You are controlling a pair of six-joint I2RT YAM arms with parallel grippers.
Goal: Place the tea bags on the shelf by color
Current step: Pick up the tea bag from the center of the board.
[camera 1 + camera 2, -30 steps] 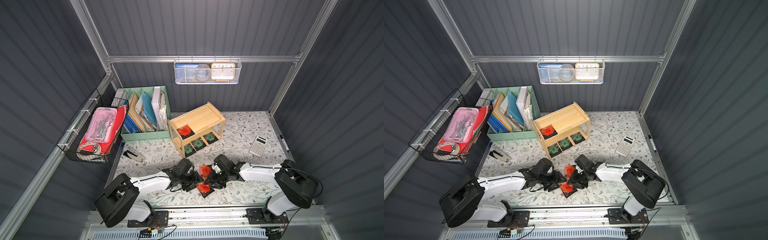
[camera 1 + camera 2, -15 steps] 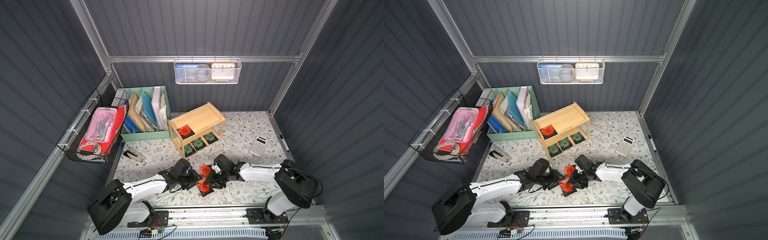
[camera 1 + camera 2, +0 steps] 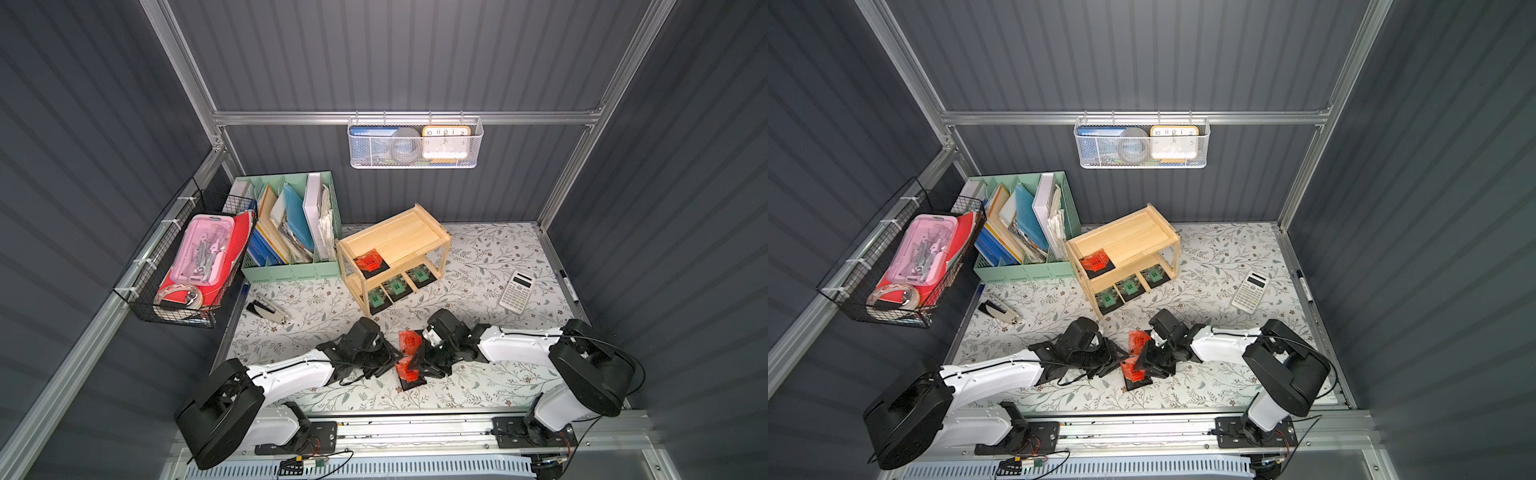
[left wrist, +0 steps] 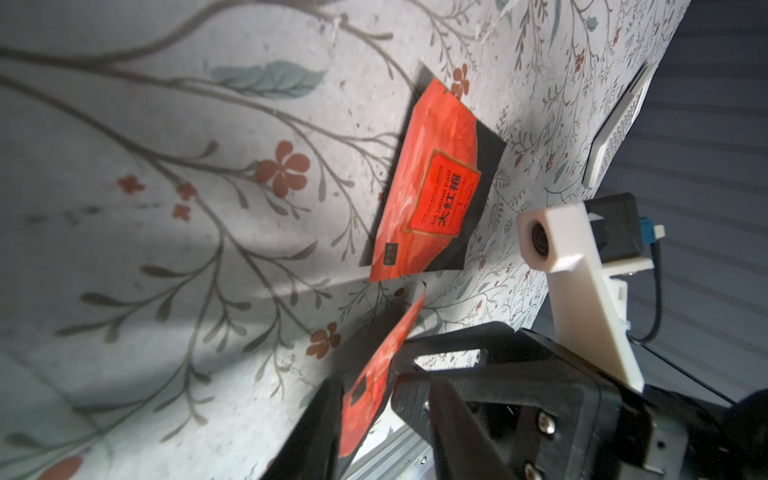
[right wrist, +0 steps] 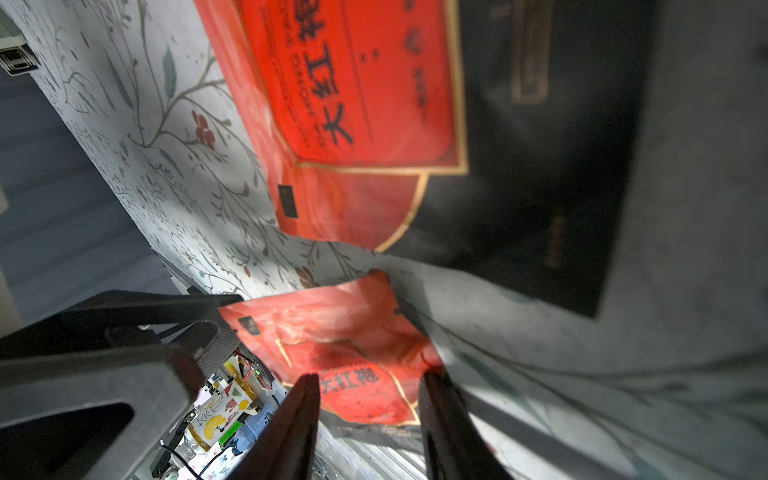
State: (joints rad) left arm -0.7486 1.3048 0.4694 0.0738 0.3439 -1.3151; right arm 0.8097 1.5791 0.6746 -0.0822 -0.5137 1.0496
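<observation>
Glossy foil tea bags (image 4: 432,195), matt pale-wood shelf (image 3: 395,237).

Dark grey ribbed walls (image 3: 415,54) closed in the floral-papered tabletop (image 3: 482,257) on three sides. Above its far edge a white mesh basket (image 3: 374,158) hung from an aluminium rail (image 3: 291,117); a black wire basket (image 3: 166,307) hung off its side. Light fell brightest near the tabletop's middle.

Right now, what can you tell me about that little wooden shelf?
The shelf is a small open rack of pale, bare-looking wood, with two rimmed boards on slim posts. It stands upright on the flowered mat, turned at an angle, close beside the green organizer. One red tea bag lies at the top board's front corner. Three green tea bags sit in a row on the lower board.
</observation>
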